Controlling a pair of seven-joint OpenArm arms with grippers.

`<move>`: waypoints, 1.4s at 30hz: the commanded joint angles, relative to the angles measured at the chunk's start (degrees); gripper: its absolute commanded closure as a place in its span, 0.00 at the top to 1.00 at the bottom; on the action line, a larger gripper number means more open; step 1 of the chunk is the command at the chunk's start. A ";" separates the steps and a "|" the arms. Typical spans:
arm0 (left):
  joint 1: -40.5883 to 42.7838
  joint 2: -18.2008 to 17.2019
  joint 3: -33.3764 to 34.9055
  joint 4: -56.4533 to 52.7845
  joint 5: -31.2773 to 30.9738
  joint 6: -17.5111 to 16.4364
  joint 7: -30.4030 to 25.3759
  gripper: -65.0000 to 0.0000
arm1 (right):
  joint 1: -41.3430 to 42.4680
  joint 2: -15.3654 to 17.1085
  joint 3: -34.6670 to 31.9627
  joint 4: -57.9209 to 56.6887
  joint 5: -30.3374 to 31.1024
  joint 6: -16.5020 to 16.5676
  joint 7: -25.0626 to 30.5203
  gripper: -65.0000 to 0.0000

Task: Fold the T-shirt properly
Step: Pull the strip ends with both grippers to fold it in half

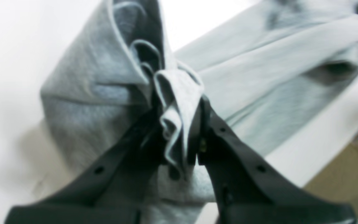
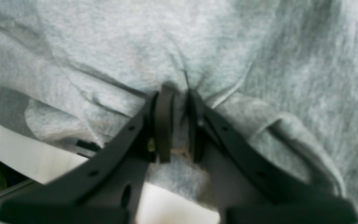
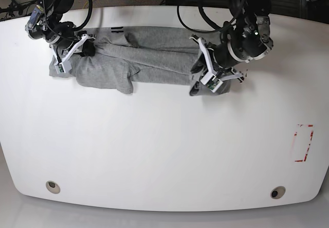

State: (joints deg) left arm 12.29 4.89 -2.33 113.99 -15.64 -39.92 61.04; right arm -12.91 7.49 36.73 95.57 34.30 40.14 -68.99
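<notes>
The heather-grey T-shirt lies stretched in a long bunched band across the far part of the white table. My left gripper, on the right in the base view, is shut on a gathered bunch of the shirt's cloth and holds that end lifted. My right gripper is shut on a pinch of the shirt at its other end, near the table's far left. A small black printed mark shows.
A red-outlined rectangle mark is on the table at the right. Two round holes sit near the front edge. Cables lie beyond the far edge. The table edge runs close under the right gripper.
</notes>
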 commanded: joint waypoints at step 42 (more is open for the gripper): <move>-1.70 -8.09 2.11 -2.39 -1.20 -0.08 -1.21 0.38 | 7.24 -0.41 14.74 12.78 -1.38 -0.14 -9.91 0.53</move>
State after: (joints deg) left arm 10.59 -2.87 -0.40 111.96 -16.14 -39.94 60.38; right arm -6.83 6.17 50.22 106.87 31.92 39.92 -78.83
